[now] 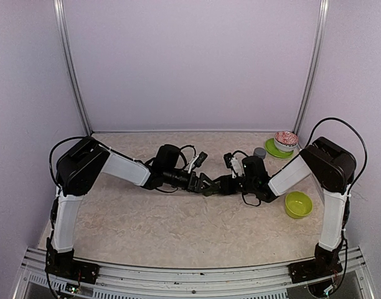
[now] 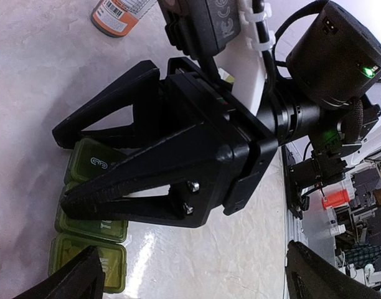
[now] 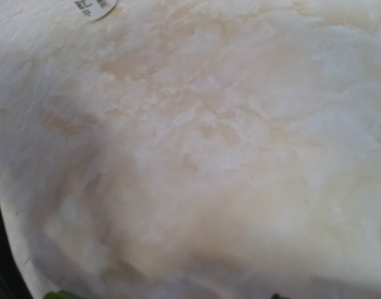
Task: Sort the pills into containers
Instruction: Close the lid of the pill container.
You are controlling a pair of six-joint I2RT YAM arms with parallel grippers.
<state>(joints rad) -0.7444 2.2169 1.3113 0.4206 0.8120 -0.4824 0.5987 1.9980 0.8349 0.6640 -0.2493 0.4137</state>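
Observation:
A green pill organiser [image 2: 94, 227] with several lidded compartments lies on the table at the lower left of the left wrist view. An orange pill bottle [image 2: 119, 14] lies at the top of that view; its label edge [image 3: 94, 5] shows in the right wrist view. My right gripper [image 2: 61, 167] reaches over the organiser with its fingers apart, straddling the top compartment; I cannot tell if they touch it. My left gripper [image 2: 200, 281] is wide open and empty, facing the right gripper. In the top view, the left gripper [image 1: 200, 182] and the right gripper [image 1: 214, 185] meet at the table's centre. No loose pills show.
A lime green bowl [image 1: 298, 204] sits by the right arm. A green plate [image 1: 269, 149] with a red-patterned bowl [image 1: 286, 139] on it stands at the back right, a small grey cap [image 1: 259, 152] beside it. The right wrist view shows mostly blurred marbled tabletop [image 3: 203, 162].

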